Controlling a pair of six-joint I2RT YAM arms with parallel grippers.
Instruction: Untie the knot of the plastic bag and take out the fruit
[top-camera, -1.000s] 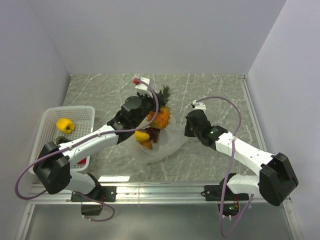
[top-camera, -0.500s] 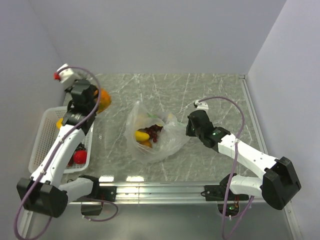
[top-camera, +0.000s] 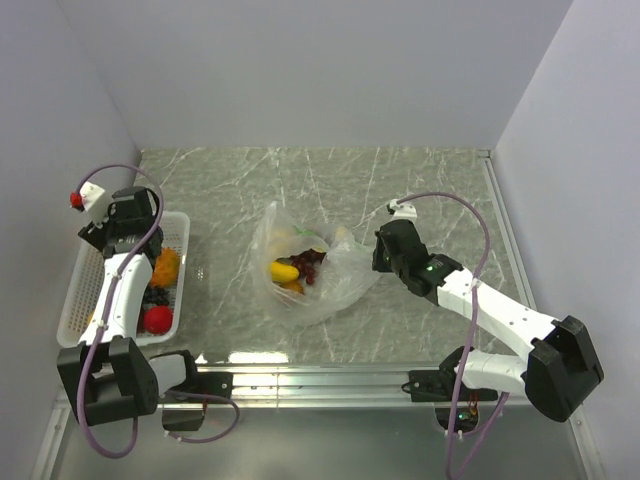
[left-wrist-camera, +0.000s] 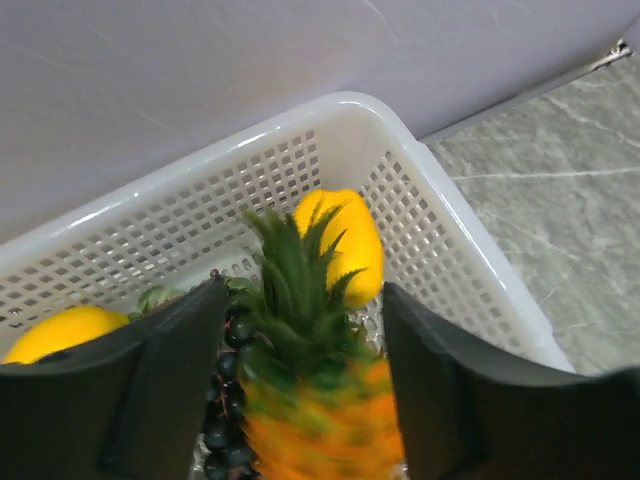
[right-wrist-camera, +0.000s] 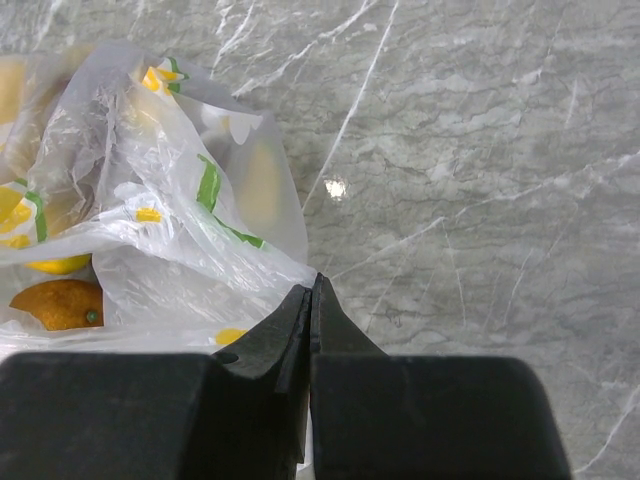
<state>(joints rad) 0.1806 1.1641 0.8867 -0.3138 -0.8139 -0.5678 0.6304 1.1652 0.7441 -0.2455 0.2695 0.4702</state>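
Observation:
My left gripper (top-camera: 135, 232) (left-wrist-camera: 300, 300) hangs open over the white basket (top-camera: 88, 262) (left-wrist-camera: 440, 200). Between its fingers shows a blurred orange pineapple (left-wrist-camera: 320, 420) (top-camera: 165, 266) with a green crown, down in the basket and free of both fingers. The clear plastic bag (top-camera: 340, 275) (right-wrist-camera: 170, 230) lies mid-table with its mouth loose. Inside it are a yellow fruit (top-camera: 283, 270), dark red grapes (top-camera: 312, 264) and a brownish-orange fruit (right-wrist-camera: 60, 300). My right gripper (top-camera: 385, 262) (right-wrist-camera: 312, 285) is shut on the bag's right edge. The knot is out of view.
In the basket also lie two yellow fruits (left-wrist-camera: 345, 240) (left-wrist-camera: 65, 330), a dark grape bunch (left-wrist-camera: 225, 400) and a small red fruit (top-camera: 157, 319). The basket stands against the left wall. Grey marble table (top-camera: 420, 190) stretches behind and right of the bag.
My left arm swung from the bag over to the basket carrying the pineapple, then its jaws opened and the pineapple dropped into the basket. The right gripper stayed put on the bag.

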